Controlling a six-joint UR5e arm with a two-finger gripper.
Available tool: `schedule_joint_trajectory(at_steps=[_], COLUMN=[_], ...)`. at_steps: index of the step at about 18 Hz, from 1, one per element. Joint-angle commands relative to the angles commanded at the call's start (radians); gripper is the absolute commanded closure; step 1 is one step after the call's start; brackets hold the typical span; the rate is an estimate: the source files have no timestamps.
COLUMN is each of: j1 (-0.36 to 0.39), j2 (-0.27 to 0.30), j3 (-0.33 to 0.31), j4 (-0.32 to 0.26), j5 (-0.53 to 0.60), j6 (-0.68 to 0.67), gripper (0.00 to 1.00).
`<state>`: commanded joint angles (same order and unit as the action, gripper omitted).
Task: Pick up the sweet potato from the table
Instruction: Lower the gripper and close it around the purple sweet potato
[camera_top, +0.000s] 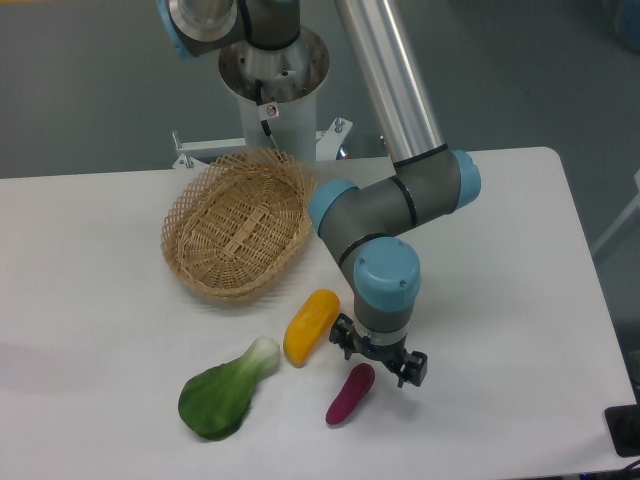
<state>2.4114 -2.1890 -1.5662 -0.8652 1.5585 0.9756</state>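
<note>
Alignment is the main concern at this step. The end effector (380, 354) hangs just above the upper end of the sweet potato (350, 394), with its fingers spread wide and nothing between them. The sweet potato lies flat on the white desk (520, 330), near the front edge, and its long axis runs diagonally from the upper right to the lower left. The end effector seems to be over the upper tip and not over the middle, so I judge that it should shift a little toward the lower left before it goes down.

To grasp well, the fingers should close across the narrow width of the sweet potato, not along its length. For this the wrist may need to turn until the line between the two fingers is crosswise to the vegetable. From this view I cannot tell how well the present angle fits.

The yellow vegetable (310, 325) lies near, on the upper left, and the leafy green (225, 392) is further left; both are apart from the sweet potato. The basket (240, 224) is well apart. The descent should be vertical, so that the left finger does not push the yellow vegetable. The skin looks smooth and rounded, so a grip at the middle is probably safer than at a tip.
</note>
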Motion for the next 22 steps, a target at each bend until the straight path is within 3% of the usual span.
schedule_joint_trajectory(at_steps=[3,10,14,20,22], j1=[-0.008,-0.02,-0.02,-0.02,-0.018], j2=[-0.002,-0.017,-0.018,-0.014,-0.008], j3=[-0.003,0.002,0.005,0.011,0.012], j4=[0.0,0.034,0.034,0.032,0.032], j5=[0.003,0.003,0.003,0.003,0.002], j6=[-0.003,-0.044,-0.064,-0.074,-0.072], gripper=[0.19,0.31,0.55,0.8,0.85])
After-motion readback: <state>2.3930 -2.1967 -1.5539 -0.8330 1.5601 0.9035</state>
